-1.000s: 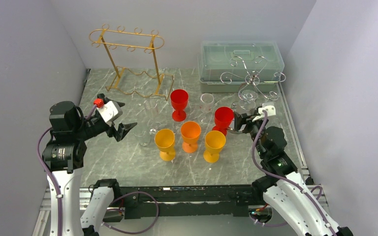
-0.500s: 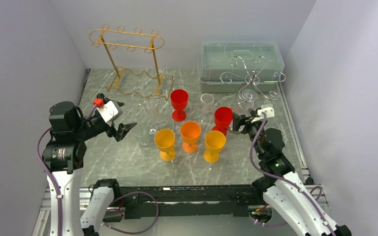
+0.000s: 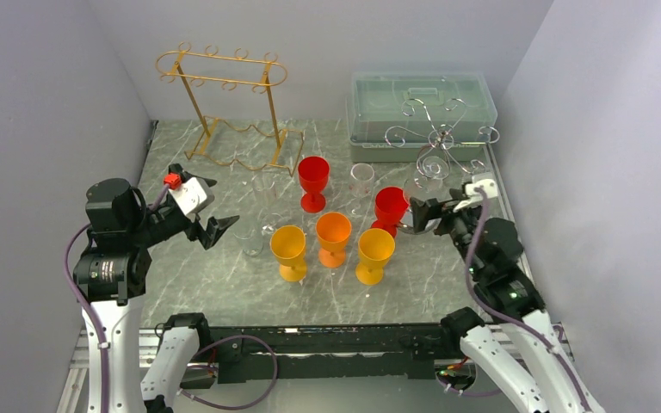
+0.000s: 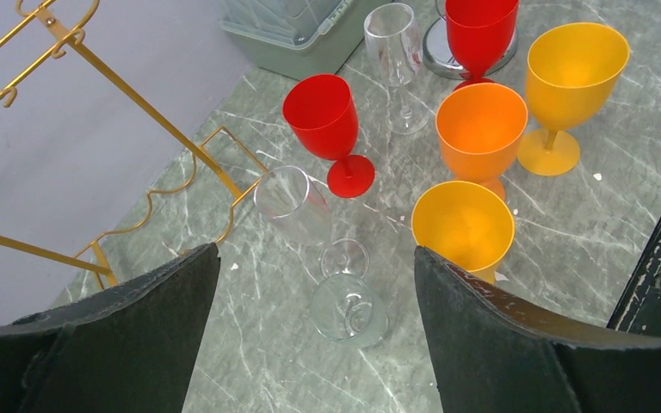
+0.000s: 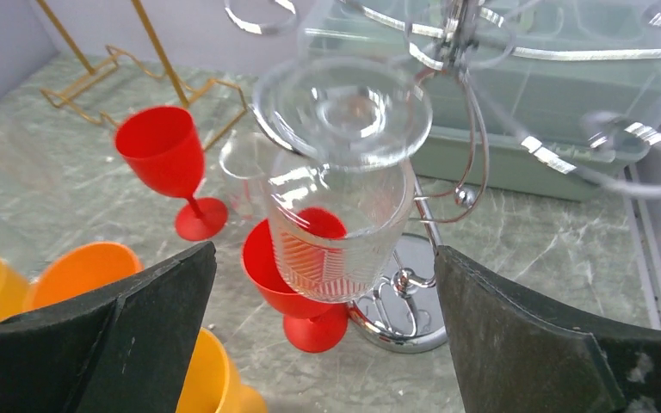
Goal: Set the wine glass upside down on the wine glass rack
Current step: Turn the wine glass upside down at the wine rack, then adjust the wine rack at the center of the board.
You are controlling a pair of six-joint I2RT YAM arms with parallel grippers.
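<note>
Left gripper [image 4: 316,258] hovers wide open and empty above a clear stemmed glass [image 4: 297,202]. Right gripper [image 5: 325,258] also has its jaws spread wide, gripping nothing. The clear ribbed wine glass [image 5: 340,215] hangs between them, foot up, on the chrome wire rack [image 5: 460,52] at the table's 2 o'clock. Retreating carelessly toward 6 o'clock could clip the bowl, unhook it, or topple the red plastic goblet [image 5: 288,275] beneath. Only the right wrist view shows the foot's seating; overhead the glass nearly vanishes.
</note>
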